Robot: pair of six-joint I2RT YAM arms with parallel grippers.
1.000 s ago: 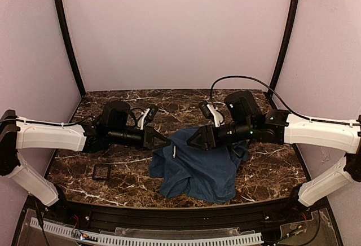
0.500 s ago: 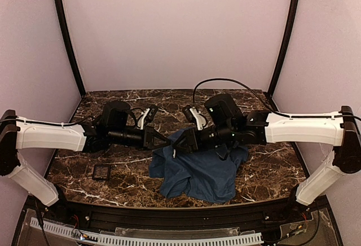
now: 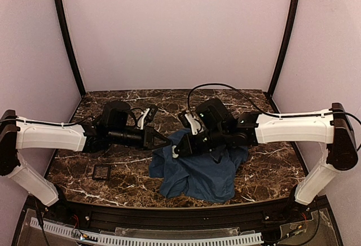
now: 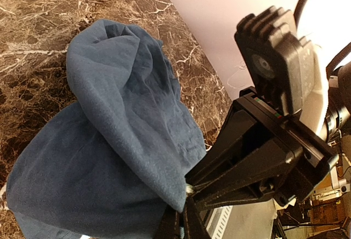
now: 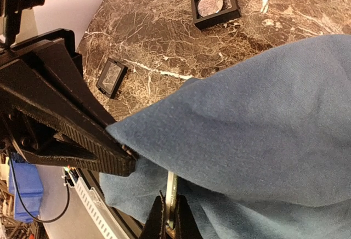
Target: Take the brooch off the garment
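Overhead, both grippers meet at the blue garment point(image 3: 204, 174).
The left gripper point(image 3: 166, 141) pinches it; the right wrist view shows the right gripper point(image 5: 169, 209) nipping the pale brooch point(image 5: 171, 191).

The whole workspace is taken in from a fixed camera set high behind the white-and-black left arm point(image 3: 51, 136) and right arm point(image 3: 293, 127), tilted down across the dark brown, white-veined marble tabletop point(image 3: 265, 170) toward the pale back wall point(image 3: 175, 31). The left wrist view is set close over the crumpled blue cloth garment point(image 4: 109, 140), facing the right gripper point(image 4: 189, 188). The right wrist view — equally near — is turned the opposite way, toward the left gripper point(image 5: 123, 159) and two small black square trays point(image 5: 215, 3). One raised cloth fold and the marble are shared by all three views.
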